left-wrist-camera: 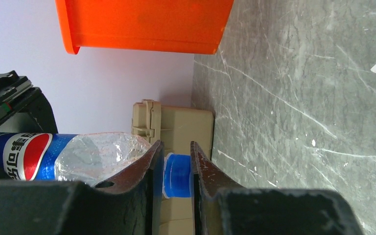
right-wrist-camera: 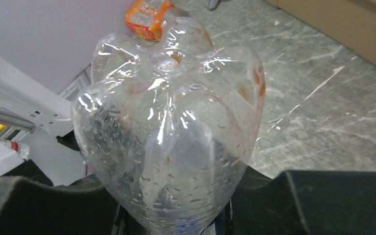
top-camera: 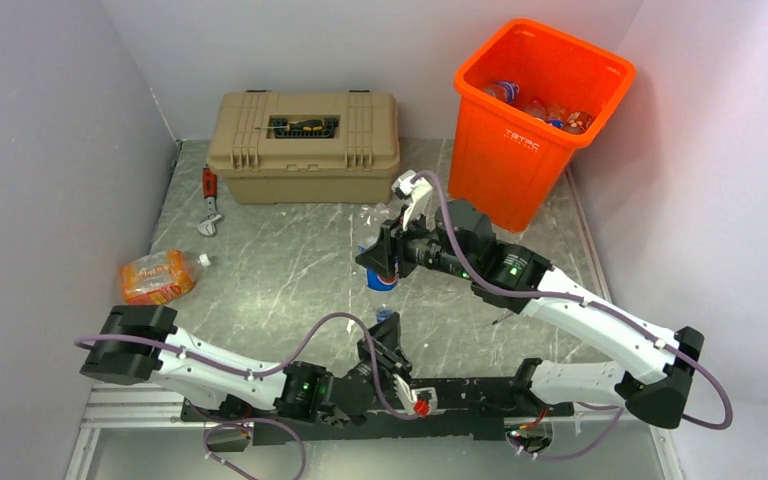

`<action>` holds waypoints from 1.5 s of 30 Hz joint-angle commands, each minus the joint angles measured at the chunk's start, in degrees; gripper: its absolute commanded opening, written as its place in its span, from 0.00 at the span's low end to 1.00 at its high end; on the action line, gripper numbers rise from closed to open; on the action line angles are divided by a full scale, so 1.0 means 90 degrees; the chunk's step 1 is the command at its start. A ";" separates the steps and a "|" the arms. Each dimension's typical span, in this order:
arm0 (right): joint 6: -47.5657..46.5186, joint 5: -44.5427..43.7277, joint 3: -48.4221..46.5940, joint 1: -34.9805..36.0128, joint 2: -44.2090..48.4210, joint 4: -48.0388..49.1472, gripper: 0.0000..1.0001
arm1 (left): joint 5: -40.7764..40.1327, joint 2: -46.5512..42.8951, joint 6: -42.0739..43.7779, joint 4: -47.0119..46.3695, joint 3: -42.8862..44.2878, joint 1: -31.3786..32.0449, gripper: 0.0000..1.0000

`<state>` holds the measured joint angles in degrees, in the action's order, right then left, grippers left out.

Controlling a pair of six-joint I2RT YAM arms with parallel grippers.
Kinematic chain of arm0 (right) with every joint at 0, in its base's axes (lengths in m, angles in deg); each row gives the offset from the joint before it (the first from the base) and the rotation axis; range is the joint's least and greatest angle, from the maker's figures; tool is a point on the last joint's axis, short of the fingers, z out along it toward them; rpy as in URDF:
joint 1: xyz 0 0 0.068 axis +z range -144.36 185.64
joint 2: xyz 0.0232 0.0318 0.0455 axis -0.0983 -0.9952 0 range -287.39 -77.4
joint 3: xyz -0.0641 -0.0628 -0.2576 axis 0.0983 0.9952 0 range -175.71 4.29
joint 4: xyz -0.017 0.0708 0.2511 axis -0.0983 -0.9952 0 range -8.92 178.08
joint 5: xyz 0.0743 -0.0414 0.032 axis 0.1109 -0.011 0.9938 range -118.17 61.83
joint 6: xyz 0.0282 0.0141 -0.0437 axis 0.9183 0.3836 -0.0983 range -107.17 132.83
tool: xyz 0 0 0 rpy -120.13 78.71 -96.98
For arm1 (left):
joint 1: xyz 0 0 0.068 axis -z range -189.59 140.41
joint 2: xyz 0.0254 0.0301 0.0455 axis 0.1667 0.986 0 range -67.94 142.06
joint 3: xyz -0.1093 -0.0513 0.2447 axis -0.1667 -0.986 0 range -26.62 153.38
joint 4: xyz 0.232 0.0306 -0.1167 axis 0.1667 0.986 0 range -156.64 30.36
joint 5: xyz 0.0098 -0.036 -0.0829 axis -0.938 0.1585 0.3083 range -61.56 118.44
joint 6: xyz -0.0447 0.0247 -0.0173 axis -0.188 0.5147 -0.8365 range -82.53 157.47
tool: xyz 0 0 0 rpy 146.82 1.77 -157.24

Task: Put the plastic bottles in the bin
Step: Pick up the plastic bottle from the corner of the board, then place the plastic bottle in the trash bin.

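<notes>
Bin [top-camera: 500, 170], upper right, holds several bottles [top-camera: 540, 105]; left pincer [left-wrist-camera: 176, 164] is at the cap of a Pepsi bottle [top-camera: 381, 280], right pincer [top-camera: 384, 256] clamps its body, mid-frame; an orange bottle [top-camera: 160, 277] waits left on the worktop [top-camera: 290, 250].

Left hand [left-wrist-camera: 175, 147]: fingers [left-wrist-camera: 139, 171] narrowly apart, framing blue cap [left-wrist-camera: 177, 175] of crushed clear Pepsi bottle [left-wrist-camera: 83, 156]; contact unclear. Orange bin [left-wrist-camera: 142, 24] along top; tan toolbox [left-wrist-camera: 183, 125] behind; grey veined table [left-wrist-camera: 298, 122] at right.

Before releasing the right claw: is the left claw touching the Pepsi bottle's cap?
Not touching. Left wrist view: the Pepsi bottle has its blue cap just beyond the left claw fingers.
</notes>
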<state>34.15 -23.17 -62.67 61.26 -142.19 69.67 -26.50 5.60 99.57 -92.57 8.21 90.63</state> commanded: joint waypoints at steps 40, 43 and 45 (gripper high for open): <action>-0.1593 -0.3955 -0.6552 -0.5360 -0.3886 0.1506 0.41 | -0.0511 -0.4050 -0.5044 0.3656 0.1089 -0.3065 0.99; -0.1472 -0.3717 -0.7006 -0.5548 -0.4455 0.1217 0.42 | -0.0624 -0.4397 -0.5016 0.3518 0.0976 -0.3011 0.99; -0.1233 -0.3615 -0.7072 -0.5619 -0.4664 0.0959 0.43 | -0.0775 -0.4542 -0.4932 0.3386 0.0886 -0.2945 0.99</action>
<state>17.62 -59.37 -121.82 11.71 -182.82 80.70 -29.84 -31.69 57.00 -59.04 16.69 63.27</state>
